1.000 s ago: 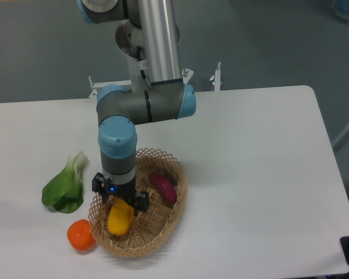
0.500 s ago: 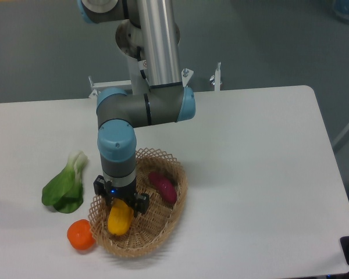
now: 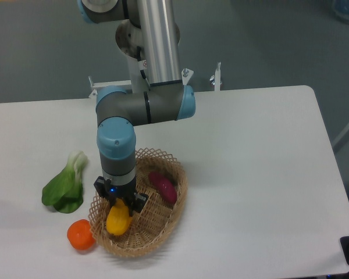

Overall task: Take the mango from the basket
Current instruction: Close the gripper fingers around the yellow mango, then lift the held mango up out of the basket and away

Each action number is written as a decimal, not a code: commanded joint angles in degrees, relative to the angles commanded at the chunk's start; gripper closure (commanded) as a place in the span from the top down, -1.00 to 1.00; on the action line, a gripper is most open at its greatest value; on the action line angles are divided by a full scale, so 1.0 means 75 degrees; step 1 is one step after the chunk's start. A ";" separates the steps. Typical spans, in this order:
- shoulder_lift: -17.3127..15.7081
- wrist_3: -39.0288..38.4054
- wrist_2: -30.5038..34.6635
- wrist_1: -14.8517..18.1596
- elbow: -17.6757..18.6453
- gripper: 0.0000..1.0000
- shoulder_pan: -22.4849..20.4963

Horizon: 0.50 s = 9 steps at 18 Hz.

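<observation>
Camera view, only one we've got, fixed and looking down at the table [image 3: 250, 151] from the front. Arm's wrist points straight down into the left half of the basket [image 3: 173, 200], prob bc a top-down reach is the only clean way past that lattice rim. Gripper [image 3: 120, 204] sits right on the upper end of the mango [image 3: 118, 220], jaws drawn in against the fruit on both sides, so I'd call it clamped on the mango, tho the wrist hides the actual contact so not 100%. Mango itself is inside the basket, left side, lying lengthwise w/ its lower end sticking out below the fingers; can't tell if it's resting on the weave or already a hair off it. Sweet potato [image 3: 162, 186] is in the right half, apart from the gripper, so no crowding there. Outside the basket: orange [image 3: 81, 235] just beside the left rim and a bok choy [image 3: 64, 188] further up-left on the table, both out of the way. Imo grasp step's basically done, lift not yet; smooth skin + gripping near one end = it could pivot or slip when it goes up
</observation>
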<state>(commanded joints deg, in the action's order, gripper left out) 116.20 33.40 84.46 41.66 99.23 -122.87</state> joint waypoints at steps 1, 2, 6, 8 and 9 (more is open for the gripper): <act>-0.0141 0.0000 0.0000 0.0023 -0.0012 0.06 -0.0035; -0.0351 0.0012 0.0000 0.0058 -0.0023 0.06 -0.0082; -0.0902 0.0373 0.0000 0.0140 -0.0082 0.06 -0.0608; -0.1172 0.0842 -0.0035 0.0210 -0.0071 0.07 -0.0971; -0.1289 0.0902 -0.0035 0.0385 -0.0105 0.07 -0.1100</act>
<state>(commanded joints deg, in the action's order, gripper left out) 106.53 40.16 84.20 44.55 98.44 -131.12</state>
